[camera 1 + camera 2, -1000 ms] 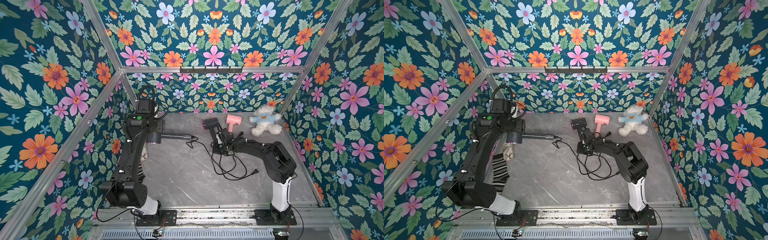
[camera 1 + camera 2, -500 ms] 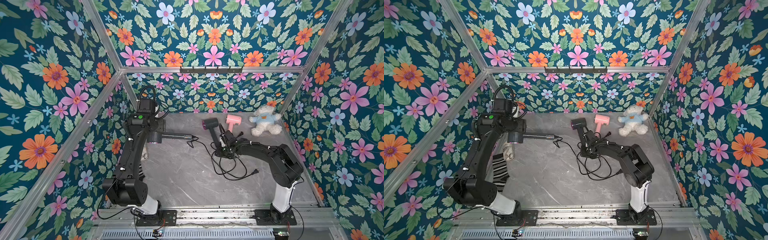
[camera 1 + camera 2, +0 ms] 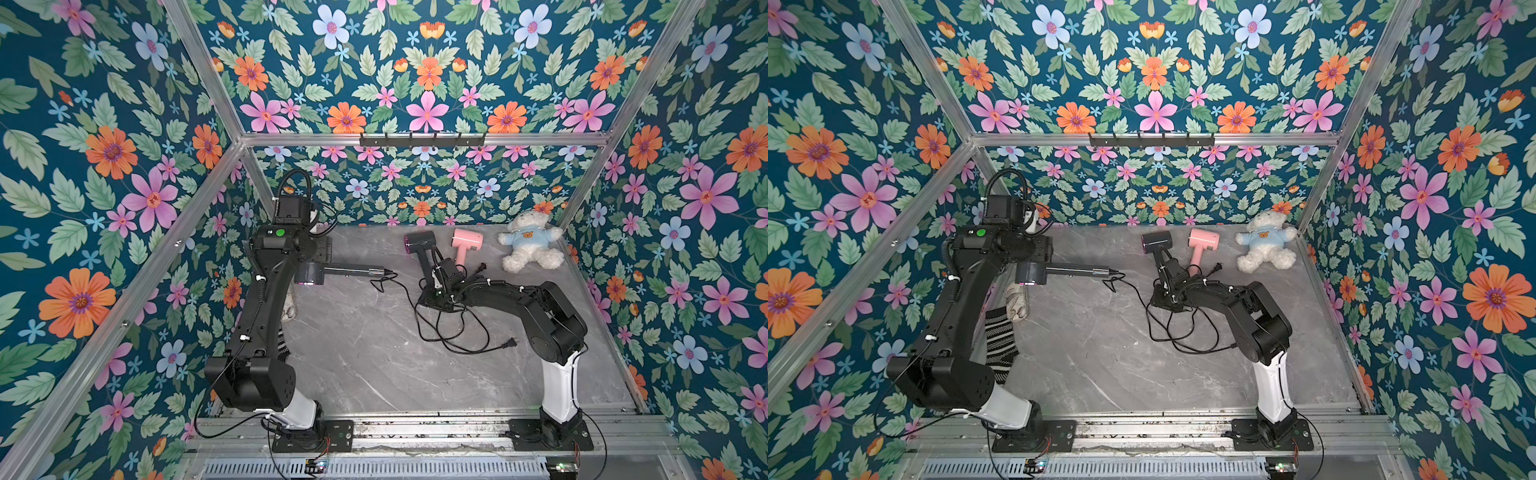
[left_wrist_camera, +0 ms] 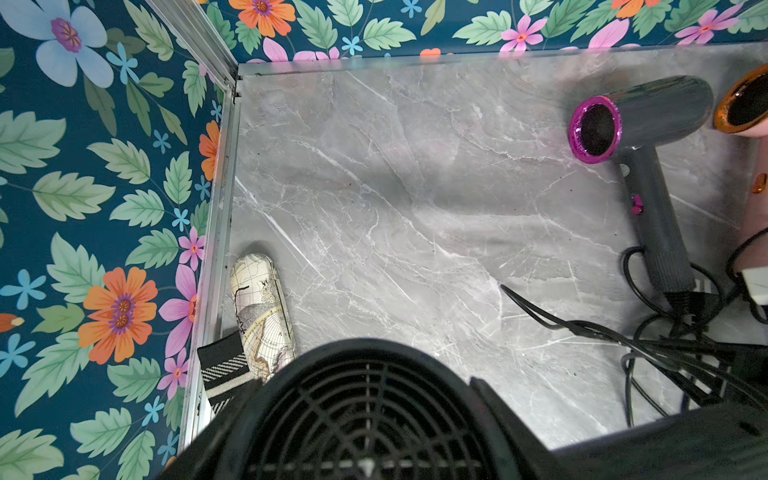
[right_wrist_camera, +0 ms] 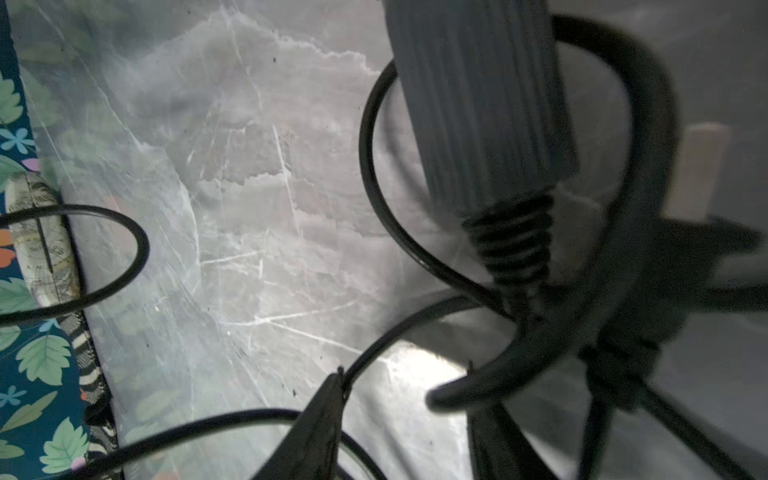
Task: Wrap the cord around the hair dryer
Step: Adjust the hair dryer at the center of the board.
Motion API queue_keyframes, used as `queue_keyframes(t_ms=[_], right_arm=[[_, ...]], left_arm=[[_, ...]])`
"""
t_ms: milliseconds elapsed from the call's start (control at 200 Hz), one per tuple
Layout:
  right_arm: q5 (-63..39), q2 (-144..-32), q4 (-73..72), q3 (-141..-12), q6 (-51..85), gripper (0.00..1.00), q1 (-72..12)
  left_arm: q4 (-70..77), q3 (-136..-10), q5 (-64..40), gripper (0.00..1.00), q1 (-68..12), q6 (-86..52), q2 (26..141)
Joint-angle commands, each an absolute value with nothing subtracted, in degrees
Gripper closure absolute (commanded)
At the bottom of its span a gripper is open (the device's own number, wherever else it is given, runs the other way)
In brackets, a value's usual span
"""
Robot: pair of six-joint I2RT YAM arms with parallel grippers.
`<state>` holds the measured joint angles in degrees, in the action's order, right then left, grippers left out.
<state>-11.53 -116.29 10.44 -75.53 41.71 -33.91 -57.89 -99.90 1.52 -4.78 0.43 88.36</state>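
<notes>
The left pincer (image 3: pixel 318 257) was spread wide around the head of the hair dryer (image 3: pixel 349 271) and held it up in the air, well apart from the lying dryer (image 3: pixel 419 242), a second gray one flat on the table (image 3: pixel 365 365). The held handle pointed toward the lying dryer. Its cord (image 3: pixel 405 286) hung from the handle's end, dropped to the table and ran into a messy pile just in front of the lying dryer's handle, with the plug (image 3: pixel 512 343) on the side of the pile away from the lying dryer. No loop went around the held handle, so the wrapping looked not yet begun. The right pincer (image 5: pixel 405 386) was low at the end of the lying dryer's handle, jaws apart, gripping nothing, with black loops all around it. The step looked like getting hold of the cord. Next it would need to pinch the right cord, not the lying dryer's own, then lift it and carry it around the held handle.
</notes>
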Motion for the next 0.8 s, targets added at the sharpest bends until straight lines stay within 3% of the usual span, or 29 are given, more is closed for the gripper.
queue_keyframes(t_ms=[0, 265, 490, 560, 700, 765, 795], right_arm=[[-7.45, -118.08, 13.66, -77.23, 42.39, 0.51, -34.01], [7.35, -121.48, 31.17, -84.64, 31.17, 0.63, -33.76], [7.65, -116.90, 31.05, -78.93, 26.84, 0.87, -27.98], [7.52, -115.07, 30.93, -76.98, 24.86, 1.00, -25.43], [6.20, -111.95, 31.07, -74.15, 20.79, 1.00, -19.71], [4.58, -110.74, 32.16, -74.16, 17.99, 0.95, -17.70], [3.80, -109.94, 33.00, -74.41, 16.26, 0.87, -17.48]], left_arm=[[-57.21, -100.37, 1.13, 1.00, -4.75, 1.01, 88.06], [-58.68, -100.95, 3.43, 1.00, -4.75, 1.76, 87.64], [-60.14, -100.75, 7.27, 1.00, -4.66, 1.85, 87.57], [-60.40, -100.39, 8.28, 1.00, -4.67, 1.84, 88.00], [-61.10, -100.08, 13.27, 1.00, -4.20, 2.59, 89.05], [-61.46, -100.72, 14.56, 1.00, -3.29, 2.73, 89.48], [-61.52, -101.16, 14.59, 1.00, -3.02, 2.66, 89.70]])
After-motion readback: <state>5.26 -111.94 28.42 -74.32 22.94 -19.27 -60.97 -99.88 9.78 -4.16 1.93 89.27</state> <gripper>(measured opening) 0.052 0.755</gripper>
